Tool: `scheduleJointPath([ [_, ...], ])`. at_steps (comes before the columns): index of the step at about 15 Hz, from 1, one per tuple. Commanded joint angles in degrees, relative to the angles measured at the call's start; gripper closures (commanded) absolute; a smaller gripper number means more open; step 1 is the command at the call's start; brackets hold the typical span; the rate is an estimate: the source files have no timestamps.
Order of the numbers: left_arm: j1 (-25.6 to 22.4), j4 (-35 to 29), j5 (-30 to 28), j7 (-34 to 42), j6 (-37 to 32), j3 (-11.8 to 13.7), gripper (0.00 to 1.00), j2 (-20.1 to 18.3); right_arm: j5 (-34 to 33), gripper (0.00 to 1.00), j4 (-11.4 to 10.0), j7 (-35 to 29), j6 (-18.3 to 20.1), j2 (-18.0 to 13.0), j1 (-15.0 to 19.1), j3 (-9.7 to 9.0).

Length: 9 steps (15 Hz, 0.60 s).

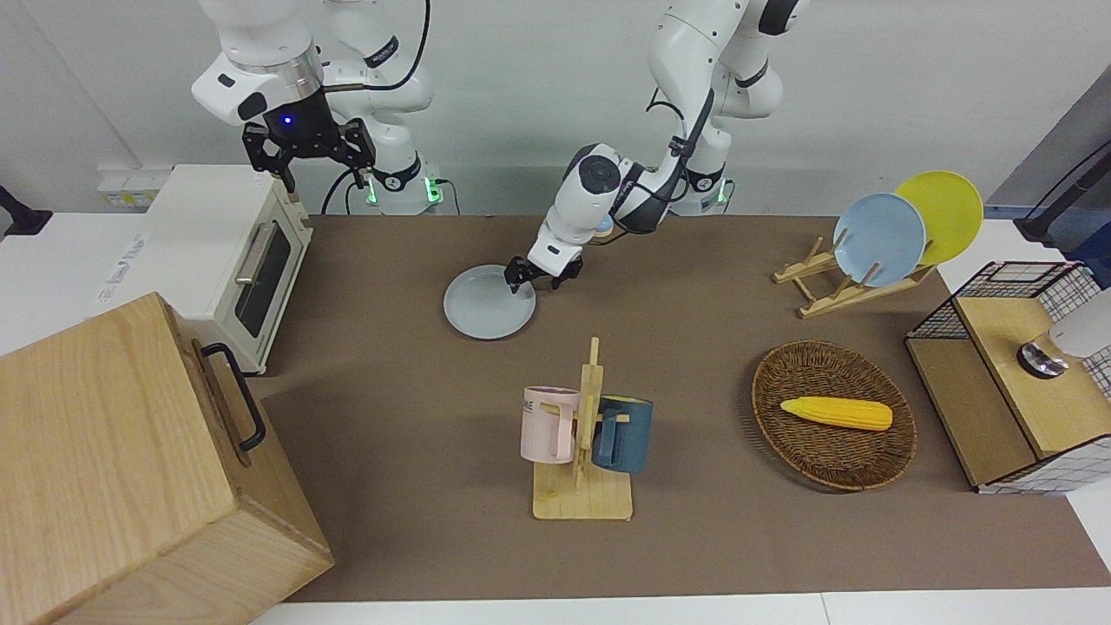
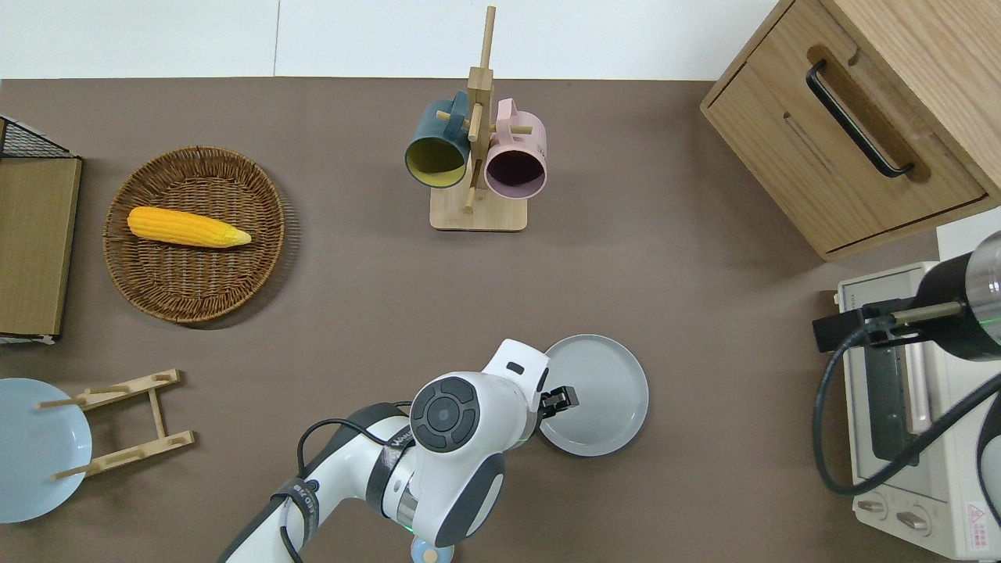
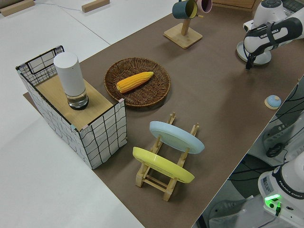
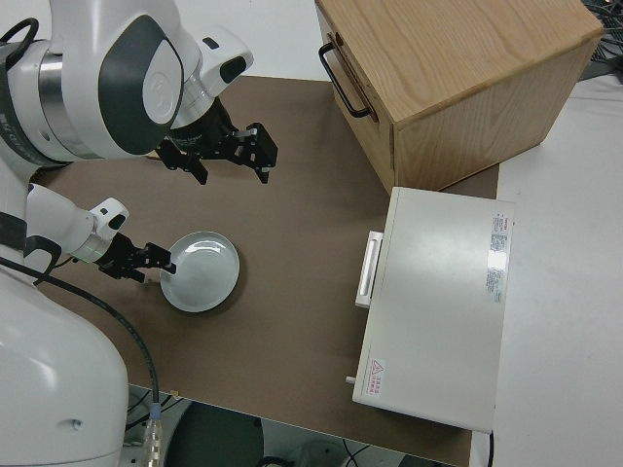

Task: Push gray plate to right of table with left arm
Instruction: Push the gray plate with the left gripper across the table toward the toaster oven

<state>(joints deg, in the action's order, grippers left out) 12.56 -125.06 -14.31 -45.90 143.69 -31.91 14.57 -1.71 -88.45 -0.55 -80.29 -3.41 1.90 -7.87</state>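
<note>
The gray plate [image 1: 482,308] lies flat on the brown table [image 1: 391,538], near the robots' edge and toward the right arm's end from the middle; it also shows in the overhead view [image 2: 606,399] and the right side view [image 4: 202,272]. My left gripper [image 1: 542,276] is open and empty, low over the plate's rim on the side toward the left arm's end, as the overhead view [image 2: 561,399] and the right side view [image 4: 146,261] show. I cannot tell if a finger touches the rim. My right gripper [image 1: 308,161] is open and its arm is parked.
A white toaster oven [image 1: 221,252] and a wooden cabinet [image 1: 130,460] stand at the right arm's end. A mug rack [image 1: 583,434] stands farther from the robots than the plate. A corn basket [image 1: 833,417], dish rack [image 1: 877,239] and wire box [image 1: 1007,382] are toward the left arm's end.
</note>
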Motion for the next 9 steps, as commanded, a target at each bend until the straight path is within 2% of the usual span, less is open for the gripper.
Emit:
scheduleJointPath([
  [1, -3.41, 0.70, 4.81, -0.07, -8.06, 1.23, 0.01, -3.66, -0.48, 0.005, 0.03, 0.46, 0.83, -0.55, 1.35, -1.09],
  [3, -5.52, 0.87, 4.82, 3.42, -12.45, 1.32, 0.01, -6.21, -0.48, 0.005, 0.03, 0.46, 0.83, -0.55, 1.35, -1.09],
  [7, -13.77, 1.48, 4.55, 13.44, -22.64, 1.49, 0.01, -12.89, -0.48, 0.005, 0.03, 0.46, 0.83, -0.55, 1.35, -1.09],
  [9, -16.33, 3.06, 4.64, 16.53, -27.04, 1.41, 0.01, -15.09, -0.48, 0.005, 0.03, 0.46, 0.83, -0.55, 1.35, -1.09],
])
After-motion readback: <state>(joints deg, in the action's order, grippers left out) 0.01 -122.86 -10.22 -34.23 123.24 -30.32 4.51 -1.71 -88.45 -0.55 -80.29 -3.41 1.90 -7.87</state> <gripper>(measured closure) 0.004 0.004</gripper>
